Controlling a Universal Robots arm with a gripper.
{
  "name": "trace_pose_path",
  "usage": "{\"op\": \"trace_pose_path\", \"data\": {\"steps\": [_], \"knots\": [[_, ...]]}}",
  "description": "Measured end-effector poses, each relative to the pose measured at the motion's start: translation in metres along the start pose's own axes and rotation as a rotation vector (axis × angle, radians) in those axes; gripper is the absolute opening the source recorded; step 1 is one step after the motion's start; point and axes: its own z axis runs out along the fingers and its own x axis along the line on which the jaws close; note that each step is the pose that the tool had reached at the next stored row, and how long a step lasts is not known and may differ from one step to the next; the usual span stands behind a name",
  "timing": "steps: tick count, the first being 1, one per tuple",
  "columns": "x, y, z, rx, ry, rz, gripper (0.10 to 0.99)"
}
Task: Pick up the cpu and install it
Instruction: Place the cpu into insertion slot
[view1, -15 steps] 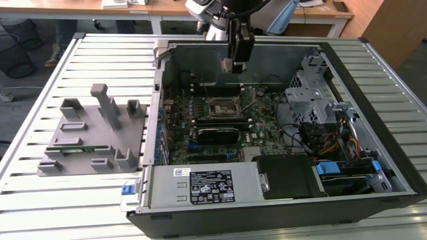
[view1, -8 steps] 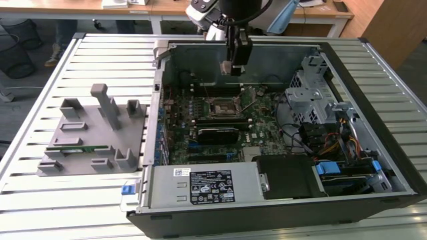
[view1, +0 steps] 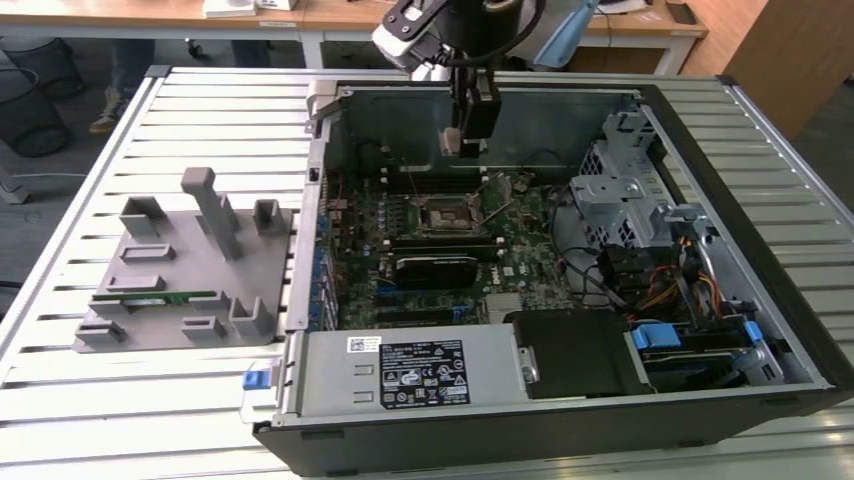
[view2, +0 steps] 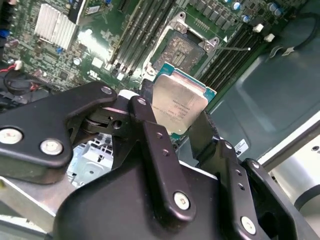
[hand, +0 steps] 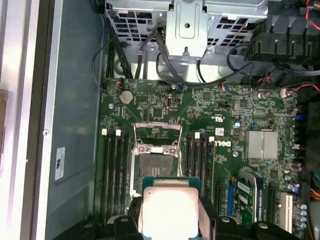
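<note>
Black fingers (view2: 152, 135) of the end effector (view2: 172, 112) grip the cpu (view2: 180, 95) by opposite edges. The open socket (view1: 447, 215) lies below, slightly nearer in the exterior view.

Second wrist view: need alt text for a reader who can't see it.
The gripper holds the cpu by two opposite edges, silver top showing, not yet in the open socket on the green motherboard. Memory slots flank the socket.
</note>
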Motion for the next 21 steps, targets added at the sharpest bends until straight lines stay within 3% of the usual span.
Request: {"op": "trace_pose_path", "data": {"steps": [21], "knots": [[0.0094, -0.0011, 0.0381, 0.000, 0.0009, 0.003, 0.529]]}}
